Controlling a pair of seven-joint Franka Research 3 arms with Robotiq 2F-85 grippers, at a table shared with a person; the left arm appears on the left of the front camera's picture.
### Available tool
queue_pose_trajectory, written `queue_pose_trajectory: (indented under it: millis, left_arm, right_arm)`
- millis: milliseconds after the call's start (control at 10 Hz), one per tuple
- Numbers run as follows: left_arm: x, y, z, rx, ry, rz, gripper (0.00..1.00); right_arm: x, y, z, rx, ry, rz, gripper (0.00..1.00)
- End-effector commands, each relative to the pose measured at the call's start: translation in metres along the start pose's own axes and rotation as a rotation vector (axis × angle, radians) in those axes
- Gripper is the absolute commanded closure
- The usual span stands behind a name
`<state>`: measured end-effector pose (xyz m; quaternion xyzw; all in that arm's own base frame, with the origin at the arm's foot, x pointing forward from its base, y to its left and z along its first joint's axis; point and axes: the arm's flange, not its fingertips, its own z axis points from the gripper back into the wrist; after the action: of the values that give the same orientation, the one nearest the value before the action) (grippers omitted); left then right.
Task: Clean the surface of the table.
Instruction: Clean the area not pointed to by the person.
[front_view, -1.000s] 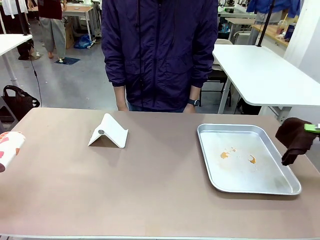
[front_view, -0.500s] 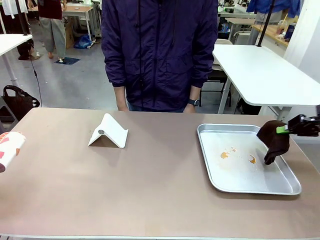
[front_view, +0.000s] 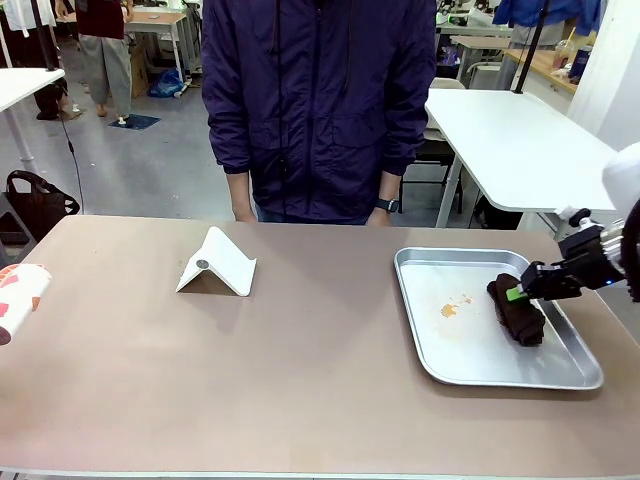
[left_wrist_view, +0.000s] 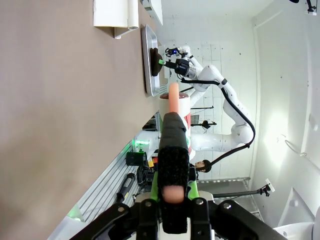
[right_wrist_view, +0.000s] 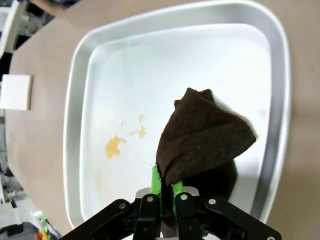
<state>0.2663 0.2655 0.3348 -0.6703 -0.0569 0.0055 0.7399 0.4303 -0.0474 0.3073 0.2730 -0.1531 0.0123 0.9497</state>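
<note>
The taupe-brown table (front_view: 300, 390) spans the front view. A silver metal tray (front_view: 430, 350) lies on its right part, with orange stains (front_view: 449, 308) on its floor. My right gripper (front_view: 518, 293) is shut on a dark brown cloth (front_view: 518, 312), which rests bunched on the tray's right half. In the right wrist view the cloth (right_wrist_view: 200, 135) hangs from my green fingertips (right_wrist_view: 156, 182) over the tray (right_wrist_view: 75, 100), right of the stains (right_wrist_view: 114, 146). My left gripper (left_wrist_view: 172, 125) is shut on a white cylinder with red-orange print (left_wrist_view: 176, 102), which pokes in at the table's left edge (front_view: 20, 295).
A folded white stand (front_view: 215, 265) sits on the table left of centre. A person in a dark jacket (front_view: 320, 110) stands at the far edge, hands down. White-topped tables (front_view: 520, 140) stand behind. Bare tabletop stretches between the stand and the tray.
My right gripper has swung in from beyond the tray's right side and lowered the brown cloth onto the tray floor, covering the rightmost stain. The left side has not moved.
</note>
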Motion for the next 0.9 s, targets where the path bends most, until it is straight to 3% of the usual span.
queue_pose_trajectory:
  millis: [0,800]
  left_arm:
    - [-0.002,-0.004,0.001,-0.001,0.002,0.006,0.78]
    - [-0.002,-0.004,0.001,-0.001,0.002,0.006,0.78]
  right_arm:
    - [0.012,0.001,-0.010,0.008,0.043,-0.018,0.90]
    - [0.001,0.046,-0.053,0.119,0.164,0.090,0.90]
